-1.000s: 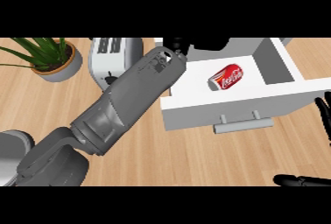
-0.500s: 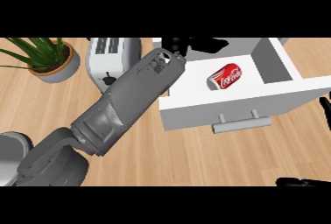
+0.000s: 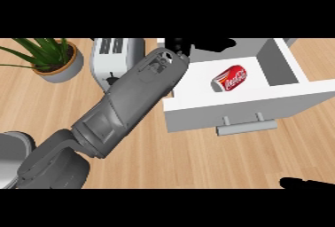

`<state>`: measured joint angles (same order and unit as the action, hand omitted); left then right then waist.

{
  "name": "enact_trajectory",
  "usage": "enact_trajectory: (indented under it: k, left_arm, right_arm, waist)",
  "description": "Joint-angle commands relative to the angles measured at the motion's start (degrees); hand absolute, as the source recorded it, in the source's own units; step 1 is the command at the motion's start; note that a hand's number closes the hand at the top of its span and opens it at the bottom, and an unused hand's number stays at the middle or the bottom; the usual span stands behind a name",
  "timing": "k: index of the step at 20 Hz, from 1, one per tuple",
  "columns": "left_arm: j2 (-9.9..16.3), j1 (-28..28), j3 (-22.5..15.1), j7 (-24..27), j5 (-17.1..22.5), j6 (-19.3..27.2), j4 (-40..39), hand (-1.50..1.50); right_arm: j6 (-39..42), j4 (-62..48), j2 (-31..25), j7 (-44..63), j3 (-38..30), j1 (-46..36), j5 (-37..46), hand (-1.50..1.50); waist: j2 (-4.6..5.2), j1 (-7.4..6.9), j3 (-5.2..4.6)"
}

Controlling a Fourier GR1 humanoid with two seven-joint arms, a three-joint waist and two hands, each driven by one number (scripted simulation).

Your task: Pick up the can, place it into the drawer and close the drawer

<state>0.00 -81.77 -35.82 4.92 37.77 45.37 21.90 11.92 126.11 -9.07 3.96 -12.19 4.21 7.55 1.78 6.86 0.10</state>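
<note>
The red can [image 3: 230,78] lies on its side on the floor of the open white drawer [image 3: 288,66], near the middle, touching no hand. The drawer juts out over the wooden counter [image 3: 196,159], its grey handle [image 3: 247,126] on the front panel facing the robot. The left forearm [image 3: 131,102] slants up from the lower left to the drawer's back left corner, where the left hand [image 3: 206,44] is mostly cut off by the top edge, so whether its fingers are spread or curled cannot be told. Only dark fingertips of the right hand [image 3: 306,183] show at the lower right edge. Behind the arm stand a toaster [image 3: 116,55] and a potted plant [image 3: 53,57].
</note>
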Motion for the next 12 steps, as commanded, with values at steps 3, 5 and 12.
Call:
enact_trajectory:
  k: [3,5,12]
  left_arm:
    - [0.0,-0.2,0.8,1.8,3.5,1.4,2.7,-1.5]
    - [0.0,-2.4,1.3,1.7,3.5,1.8,1.9,-1.5]
    - [0.0,-1.2,0.7,3.0,3.1,2.2,2.2,-1.5]
  right_arm:
    - [0.4,2.4,-2.2,-2.2,3.5,-0.6,7.7,-1.5]
    - [-0.8,-0.3,-3.2,-3.1,4.9,-2.9,13.1,-1.5]
    - [-2.6,-2.9,-6.7,-3.1,11.6,-2.6,30.8,-1.5]
  waist:
    - [-0.39,-0.68,-0.02]
    - [-0.42,-2.18,-0.03]
    - [-1.15,-4.57,-0.08]
